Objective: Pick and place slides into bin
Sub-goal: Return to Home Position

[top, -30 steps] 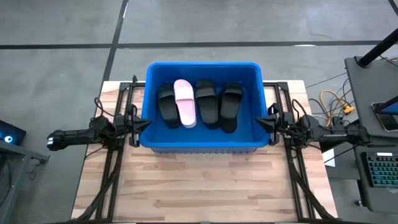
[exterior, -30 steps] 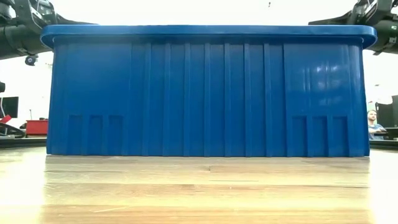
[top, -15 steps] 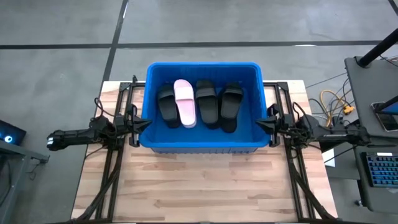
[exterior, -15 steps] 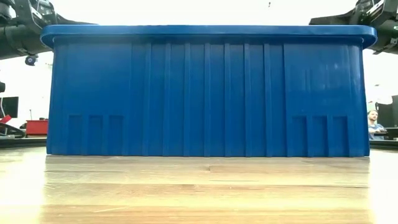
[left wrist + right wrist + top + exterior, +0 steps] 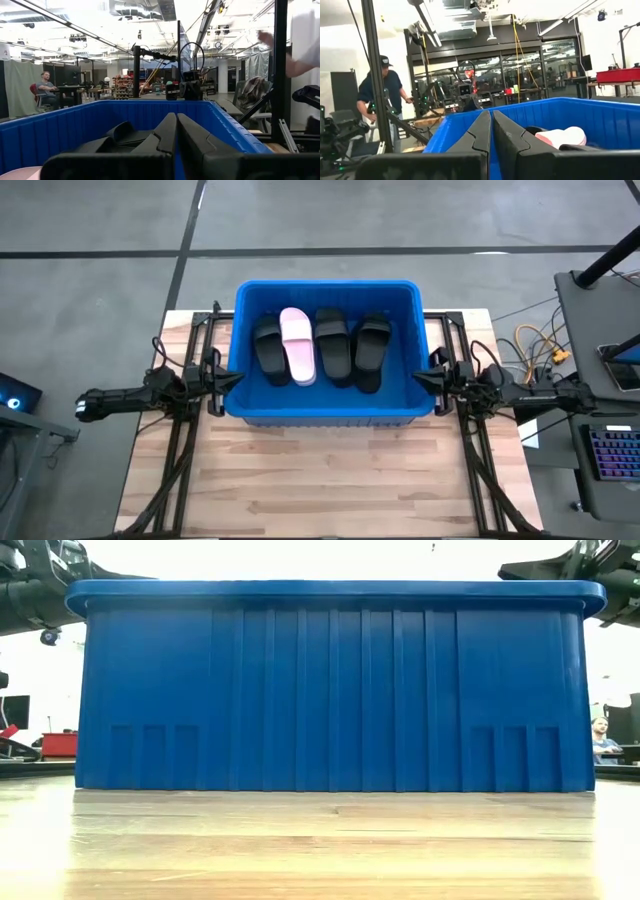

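High view: four slides (image 5: 330, 345) lie in the bin (image 5: 325, 416), likely light, soft foam, best pinched at the strap. Left gripper (image 5: 234, 377) and right gripper (image 5: 419, 377) flank it, fingers together, empty.

Black and pink slides (image 5: 331, 345) lie inside blue bin (image 5: 325, 413).

— Where are your slides (image 5: 332, 345)?
— Side by side in the bin (image 5: 325, 418), on the table's (image 5: 330, 480) far half.
— And beside it?
— Left gripper (image 5: 237, 377) at its left wall, right gripper (image 5: 417, 377) opposite.
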You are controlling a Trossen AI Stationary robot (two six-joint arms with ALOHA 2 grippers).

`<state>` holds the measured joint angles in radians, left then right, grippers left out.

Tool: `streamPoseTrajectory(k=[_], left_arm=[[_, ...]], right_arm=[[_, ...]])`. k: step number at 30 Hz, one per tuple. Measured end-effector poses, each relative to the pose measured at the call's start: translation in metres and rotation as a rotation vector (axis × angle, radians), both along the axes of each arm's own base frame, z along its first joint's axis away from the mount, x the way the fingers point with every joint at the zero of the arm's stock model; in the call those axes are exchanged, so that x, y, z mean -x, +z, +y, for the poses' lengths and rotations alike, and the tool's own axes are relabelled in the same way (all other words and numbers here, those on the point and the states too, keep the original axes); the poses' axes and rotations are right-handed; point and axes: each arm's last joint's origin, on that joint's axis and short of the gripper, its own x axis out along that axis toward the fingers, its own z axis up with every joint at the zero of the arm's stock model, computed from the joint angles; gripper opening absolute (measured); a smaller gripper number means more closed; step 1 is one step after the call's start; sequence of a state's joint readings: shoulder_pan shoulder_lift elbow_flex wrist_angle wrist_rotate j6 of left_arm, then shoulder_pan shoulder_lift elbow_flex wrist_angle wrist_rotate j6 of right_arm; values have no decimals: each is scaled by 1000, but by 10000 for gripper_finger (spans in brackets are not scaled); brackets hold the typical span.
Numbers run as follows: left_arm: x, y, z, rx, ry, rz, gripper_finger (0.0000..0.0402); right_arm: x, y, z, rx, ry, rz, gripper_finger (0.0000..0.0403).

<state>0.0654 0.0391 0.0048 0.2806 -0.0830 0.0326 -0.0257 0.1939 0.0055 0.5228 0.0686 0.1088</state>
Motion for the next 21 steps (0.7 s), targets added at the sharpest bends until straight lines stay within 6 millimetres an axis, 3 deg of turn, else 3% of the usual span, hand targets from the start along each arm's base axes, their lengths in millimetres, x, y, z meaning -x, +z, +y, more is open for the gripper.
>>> streamPoseTrajectory(k=[21], left_arm=[[0,0,0,0,0,0,0]], right_arm=[[0,2,0,35,-16,-6,9]])
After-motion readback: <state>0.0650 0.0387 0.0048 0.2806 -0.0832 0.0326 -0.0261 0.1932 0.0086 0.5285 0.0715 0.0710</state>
